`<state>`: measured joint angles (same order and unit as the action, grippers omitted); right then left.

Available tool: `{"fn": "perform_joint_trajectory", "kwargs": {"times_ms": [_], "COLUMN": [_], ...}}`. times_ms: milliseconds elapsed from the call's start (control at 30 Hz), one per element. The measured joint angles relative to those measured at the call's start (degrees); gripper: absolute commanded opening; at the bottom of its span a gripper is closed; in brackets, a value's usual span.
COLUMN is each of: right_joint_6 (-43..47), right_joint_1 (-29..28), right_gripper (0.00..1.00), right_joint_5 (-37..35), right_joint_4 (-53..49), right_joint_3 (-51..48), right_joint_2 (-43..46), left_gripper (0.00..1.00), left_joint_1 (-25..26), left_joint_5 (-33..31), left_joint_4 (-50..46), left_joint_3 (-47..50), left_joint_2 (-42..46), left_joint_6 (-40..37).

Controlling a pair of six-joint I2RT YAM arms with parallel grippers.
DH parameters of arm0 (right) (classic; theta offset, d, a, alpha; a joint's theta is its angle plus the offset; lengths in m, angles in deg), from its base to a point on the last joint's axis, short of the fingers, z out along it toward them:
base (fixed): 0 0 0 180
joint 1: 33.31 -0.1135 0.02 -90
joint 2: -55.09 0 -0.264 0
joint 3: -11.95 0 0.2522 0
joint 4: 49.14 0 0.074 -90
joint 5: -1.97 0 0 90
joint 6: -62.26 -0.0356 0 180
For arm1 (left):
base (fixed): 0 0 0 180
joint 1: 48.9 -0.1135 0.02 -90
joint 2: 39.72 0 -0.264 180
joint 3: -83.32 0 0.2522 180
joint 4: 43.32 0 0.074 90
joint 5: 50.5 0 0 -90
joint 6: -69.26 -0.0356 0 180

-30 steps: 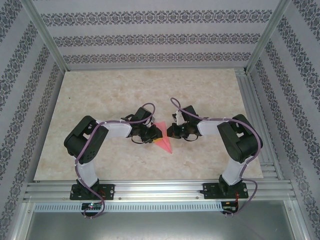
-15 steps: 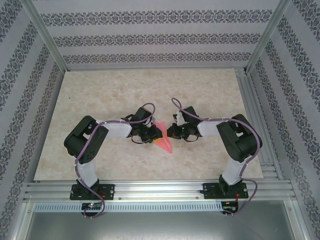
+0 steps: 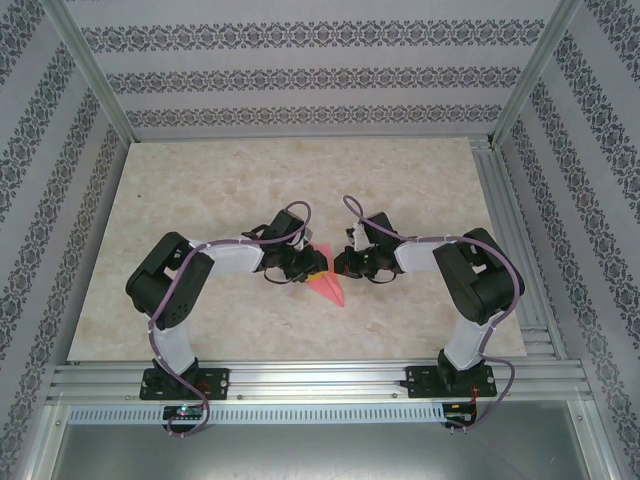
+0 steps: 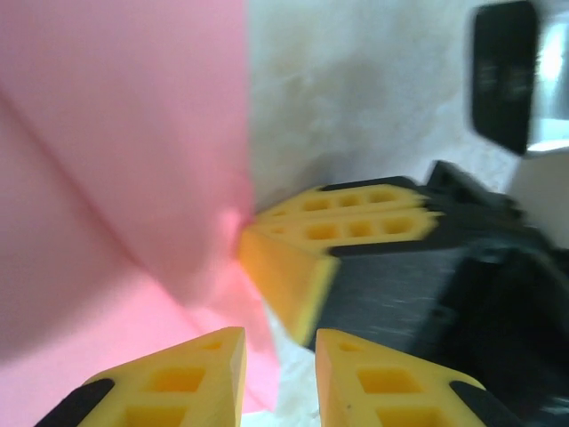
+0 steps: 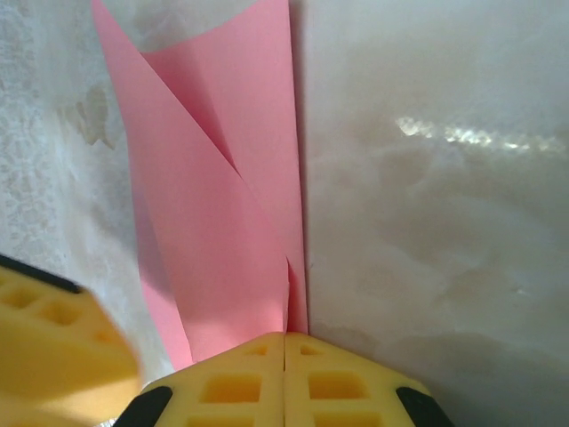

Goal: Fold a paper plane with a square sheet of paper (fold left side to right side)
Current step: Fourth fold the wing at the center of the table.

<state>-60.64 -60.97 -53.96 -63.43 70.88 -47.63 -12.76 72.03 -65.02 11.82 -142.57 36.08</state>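
The pinkish-red sheet of paper (image 3: 328, 288) lies mid-table, folded into a narrow, pointed paper plane shape whose tip points toward the near right. Overlapping flaps and a crease show in the right wrist view (image 5: 222, 231). My left gripper (image 3: 312, 263) is over the paper's far-left end. Its jaws (image 4: 280, 374) stand slightly apart, and the paper (image 4: 116, 178) has its edge under the gap. My right gripper (image 3: 341, 264) is shut, with its tips (image 5: 284, 338) pressed on the paper's right edge. Its yellow fingers (image 4: 338, 233) sit close in front of the left gripper.
The marble-patterned table (image 3: 200, 190) is ringed by an aluminium frame (image 3: 320, 380) and patterned walls. Both arms bend inward, and their grippers almost touch at the middle. A left finger (image 5: 53, 329) intrudes into the right wrist view.
The left gripper's jaws have parted a little and it has shifted slightly right over the paper's far end, covering more of it. The right arm has not moved.
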Motion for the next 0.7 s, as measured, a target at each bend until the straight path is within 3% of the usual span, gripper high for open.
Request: {"fn": "perform_joint_trajectory", "kwargs": {"times_ms": [700], "right_joint_6": [0.02], "right_joint_1": [-0.85], "right_gripper": [0.06], "right_joint_5": [-1.03], "right_joint_4": [-1.60], "right_joint_3": [1.25], "right_joint_2": [-0.33], "left_gripper": [0.20], "left_joint_1": [0.00], "left_joint_5": [-0.42], "left_joint_4": [-1.75], "left_joint_3": [-4.74], "left_joint_2": [-4.26], "left_joint_6": [-0.81]}}
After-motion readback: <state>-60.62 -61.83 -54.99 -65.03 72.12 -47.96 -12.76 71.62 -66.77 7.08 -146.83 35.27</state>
